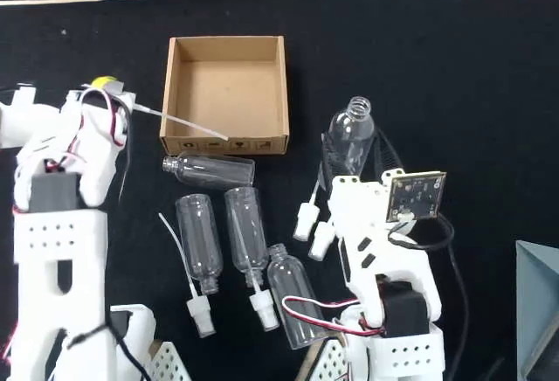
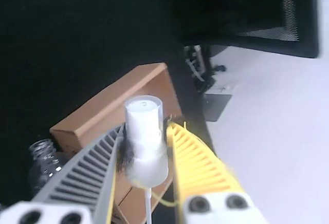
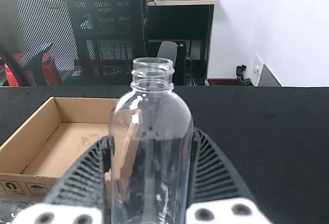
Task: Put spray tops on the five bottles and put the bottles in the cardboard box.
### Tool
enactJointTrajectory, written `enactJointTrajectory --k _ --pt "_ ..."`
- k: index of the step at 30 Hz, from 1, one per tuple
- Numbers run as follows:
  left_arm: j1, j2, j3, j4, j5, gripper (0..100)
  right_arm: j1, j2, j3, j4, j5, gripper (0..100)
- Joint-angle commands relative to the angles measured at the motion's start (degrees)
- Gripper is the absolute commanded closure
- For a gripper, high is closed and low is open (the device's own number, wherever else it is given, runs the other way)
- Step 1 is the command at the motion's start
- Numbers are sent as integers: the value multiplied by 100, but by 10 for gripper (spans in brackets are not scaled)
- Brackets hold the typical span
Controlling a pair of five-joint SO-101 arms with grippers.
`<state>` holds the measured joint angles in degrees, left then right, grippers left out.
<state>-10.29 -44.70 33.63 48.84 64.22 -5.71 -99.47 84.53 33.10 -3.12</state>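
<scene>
Bottle [image 3: 151, 131], empty clear plastic, stands upright right of the cardboard box [image 1: 225, 144], clamped at mid-body by the right gripper [image 3: 150, 147]. Likely light, slick, crushable: grip gently. The left gripper [image 2: 146, 134] pinches a spray top [image 2: 145, 126] left of the box.

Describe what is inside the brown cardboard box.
The brown cardboard box holds nothing on its bare floor. A thin white dip tube crosses over one corner, hiding a sliver beneath.
</scene>
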Motion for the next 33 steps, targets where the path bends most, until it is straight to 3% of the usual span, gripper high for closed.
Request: enactJointTrajectory --k 1,6,23,33 --pt "84 -862 40 -158 -316 973 -167 -75 22 -185 79 984" --pt "84 -1275 497 -510 -316 973 -176 -75 57 -185 545 984" --pt "84 -2075 848 -545 -343 973 -176 -75 57 -185 598 984" --pt "84 -2136 989 -554 -352 973 -624 -75 224 -167 1363 987"
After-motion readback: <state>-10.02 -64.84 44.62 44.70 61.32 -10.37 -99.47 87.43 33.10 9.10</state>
